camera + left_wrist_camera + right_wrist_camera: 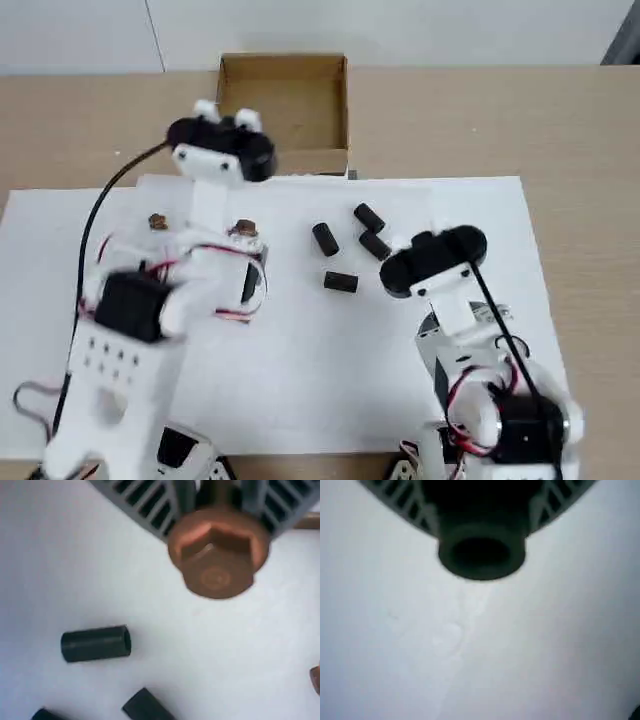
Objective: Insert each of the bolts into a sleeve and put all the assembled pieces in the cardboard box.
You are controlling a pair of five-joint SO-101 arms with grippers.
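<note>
My left gripper (217, 507) is shut on a copper bolt (216, 555), whose hex head faces the wrist camera. In the high view this bolt (245, 230) hangs left of the loose black sleeves (325, 238). My right gripper (482, 515) is shut on a black sleeve (482, 552), open end towards the camera, above bare white paper. Its arm (435, 262) stands just right of the sleeves. Several sleeves lie on the paper, off to one side of the held bolt. A second bolt (157, 221) lies at the left. The cardboard box (346, 110) stands open at the back.
A white paper sheet (300, 380) covers the middle of the wooden table (560, 120). A black cable (100, 215) runs along the left arm. Another bolt's edge (316, 679) shows in the left wrist view.
</note>
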